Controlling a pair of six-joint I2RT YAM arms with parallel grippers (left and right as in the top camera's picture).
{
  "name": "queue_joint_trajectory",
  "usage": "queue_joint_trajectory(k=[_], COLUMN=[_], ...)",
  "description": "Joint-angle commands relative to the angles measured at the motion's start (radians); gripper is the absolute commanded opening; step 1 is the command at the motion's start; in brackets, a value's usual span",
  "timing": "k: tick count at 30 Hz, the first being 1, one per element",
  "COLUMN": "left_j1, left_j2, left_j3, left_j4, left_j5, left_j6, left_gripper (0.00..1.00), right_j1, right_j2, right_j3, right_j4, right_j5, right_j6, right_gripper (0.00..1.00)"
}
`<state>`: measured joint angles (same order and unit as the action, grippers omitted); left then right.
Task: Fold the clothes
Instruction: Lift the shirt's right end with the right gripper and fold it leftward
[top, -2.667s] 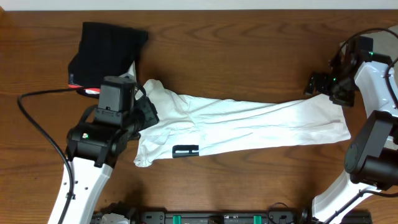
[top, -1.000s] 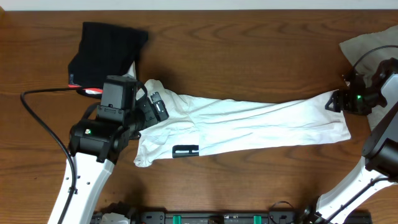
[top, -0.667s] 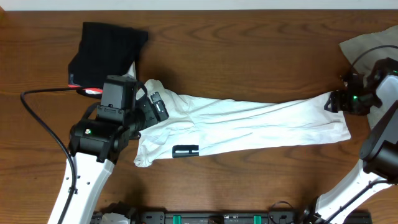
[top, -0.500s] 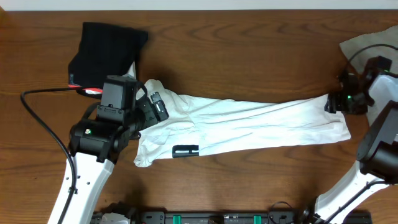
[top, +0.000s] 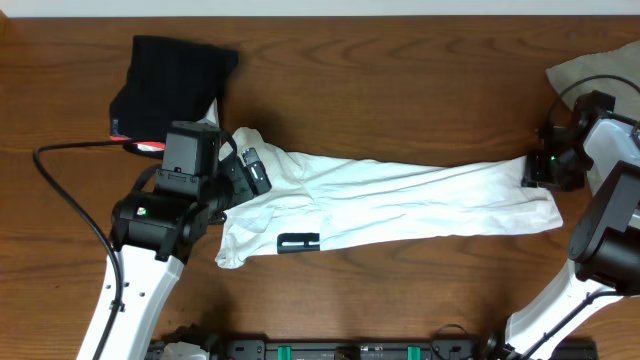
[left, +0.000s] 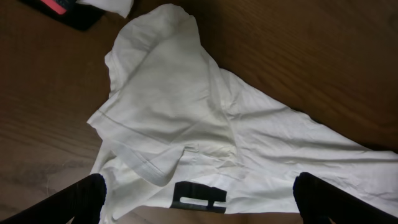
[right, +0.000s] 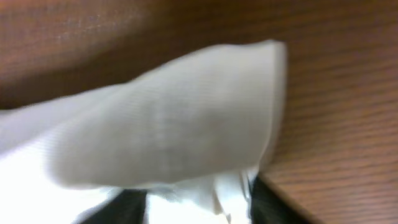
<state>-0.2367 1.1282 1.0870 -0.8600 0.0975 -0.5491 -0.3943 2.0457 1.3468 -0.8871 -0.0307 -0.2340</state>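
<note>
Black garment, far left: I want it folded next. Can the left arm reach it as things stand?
Likely yes: the open left gripper hangs right beside the black garment, nothing between them.

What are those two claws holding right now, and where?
Left gripper open, holding nothing. Right gripper sits on the white shirt's top right corner; a grip cannot be told.

- I'm seeing the white T-shirt (top: 400, 205) stretching across the middle of the table (top: 400, 90), blocking any low pass there.
- Bare wood behind it is staying open between the black garment (top: 170, 80) far left and the grey-beige garment (top: 585, 70) in the far right corner.
- The left arm's cable (top: 58, 200) is looping over the left side, crowding it.
- The near strip between both arm bases is looking passable.
</note>
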Motion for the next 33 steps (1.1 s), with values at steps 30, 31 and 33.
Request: queue_joint_trajectory(k=[30,31,33], left_j1=[0.002,0.002,0.002], left_j2=[0.003,0.003,0.003], left_j3=[-0.004,-0.004,-0.004], left_j4=[-0.003,-0.003,-0.002], left_j5=[-0.012,-0.012,-0.012], left_j6=[0.006,0.006,0.006], left_gripper=[0.98,0.98,0.98], right_j1=[-0.255,-0.254,-0.248], right_j2=[0.114,0.114,0.113], right_j3=[0.539,0.562,0.603], right_j4=[-0.414,-0.435,-0.477], right_j5=[-0.023,-0.044,-0.093], right_j6=[0.063,0.063,0.063], right_gripper=[0.01,0.01,0.01])
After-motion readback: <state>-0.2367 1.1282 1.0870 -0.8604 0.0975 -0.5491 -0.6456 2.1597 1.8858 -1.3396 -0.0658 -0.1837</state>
